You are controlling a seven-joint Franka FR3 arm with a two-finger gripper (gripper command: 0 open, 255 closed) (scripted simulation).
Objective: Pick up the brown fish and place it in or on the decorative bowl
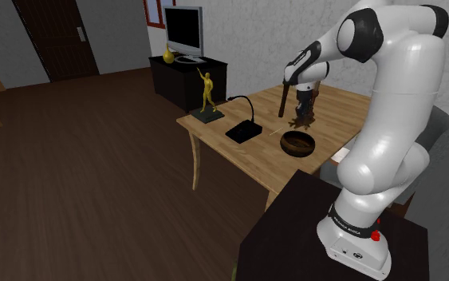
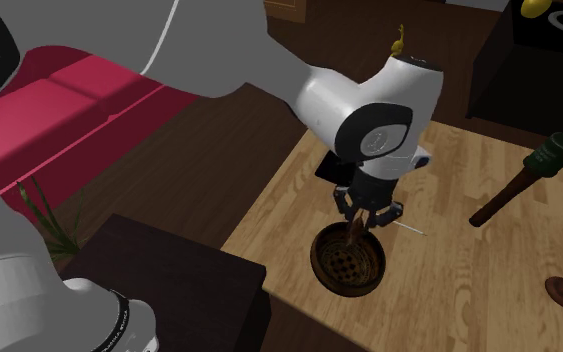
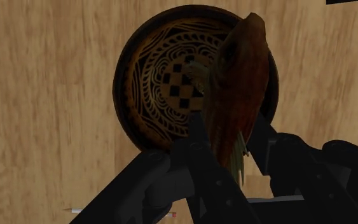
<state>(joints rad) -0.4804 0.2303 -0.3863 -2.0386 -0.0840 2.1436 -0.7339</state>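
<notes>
My gripper (image 1: 303, 106) is shut on the brown fish (image 1: 301, 121), which hangs head down from the fingers. Just below it on the wooden table (image 1: 342, 116) sits the decorative bowl (image 1: 297, 144), dark brown and round. In the second exterior view the gripper (image 2: 367, 212) holds the fish (image 2: 357, 234) a little above the bowl (image 2: 345, 266). Seen from the wrist, the fish (image 3: 238, 95) is clasped between both black fingers (image 3: 190, 156) and overlaps one side of the bowl (image 3: 158, 95), whose inside shows a chequered, scrolled pattern.
On the table also stand a golden figurine (image 1: 206, 92), a black gooseneck object on a flat base (image 1: 243, 128) and a dark club (image 2: 514, 190). A thin pen (image 2: 409, 229) lies beside the bowl. A monitor (image 1: 184, 30) tops a dark cabinet behind.
</notes>
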